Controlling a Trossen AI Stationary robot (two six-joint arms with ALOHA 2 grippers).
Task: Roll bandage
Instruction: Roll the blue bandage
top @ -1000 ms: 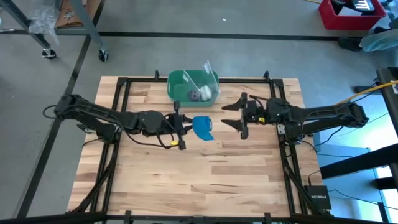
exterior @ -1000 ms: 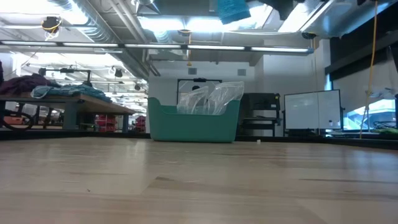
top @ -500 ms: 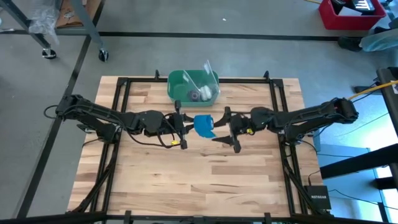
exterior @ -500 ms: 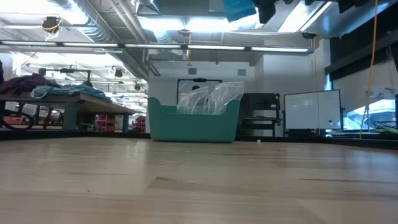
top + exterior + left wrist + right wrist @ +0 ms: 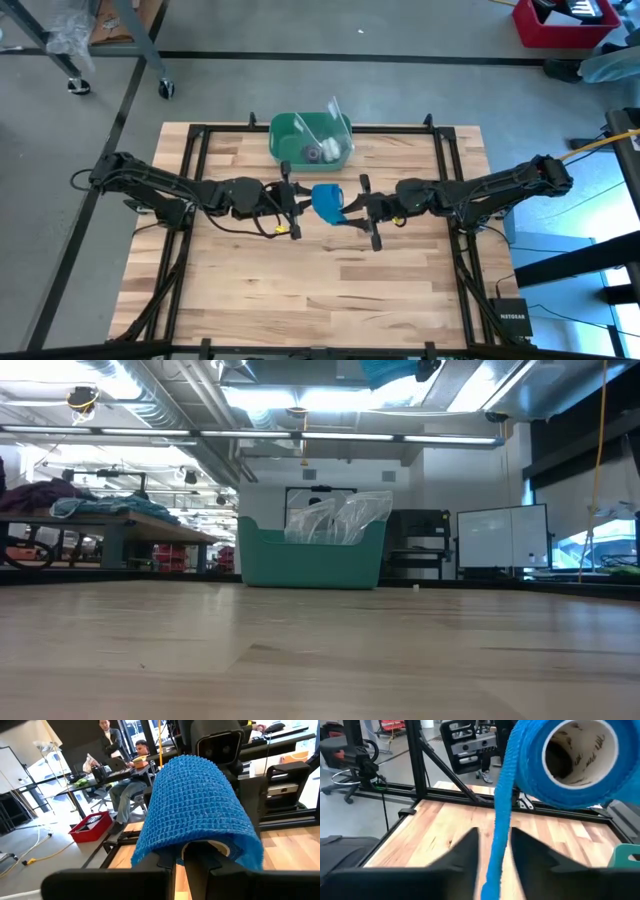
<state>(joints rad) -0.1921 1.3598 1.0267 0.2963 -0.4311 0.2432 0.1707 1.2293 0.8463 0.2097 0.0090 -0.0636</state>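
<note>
The bandage [image 5: 328, 200] is a bright blue roll on a cream cardboard core [image 5: 575, 750], held high above the table's middle. My left gripper [image 5: 297, 205] is shut on its left end. A loose blue tail [image 5: 499, 825] hangs down from the roll. My right gripper [image 5: 495, 852] reaches in from the right. Its fingers stand close on either side of the tail, with a narrow gap still showing. In the low view the roll [image 5: 385, 370] shows only at the top edge. My left gripper holds the roll at its near end, by the lower wall beside the core's rim [image 5: 206, 849]. It comes in level from the table's left, along the roll's axis. Whether one finger is inside the core, the roll hides. The roll is lifted clear of the table. My right gripper: I cannot tell whether its fingers touch the tail.
A green bin [image 5: 310, 140] with clear plastic and small items stands at the table's far edge, just beyond the roll. A black frame [image 5: 195, 160] runs around the tabletop. People sit [image 5: 135, 775] in the room beyond the table.
My right gripper has gone toward the table's left edge, up to the roll. Its fingers have drawn together around the hanging tail. The roll has stayed where it was.
</note>
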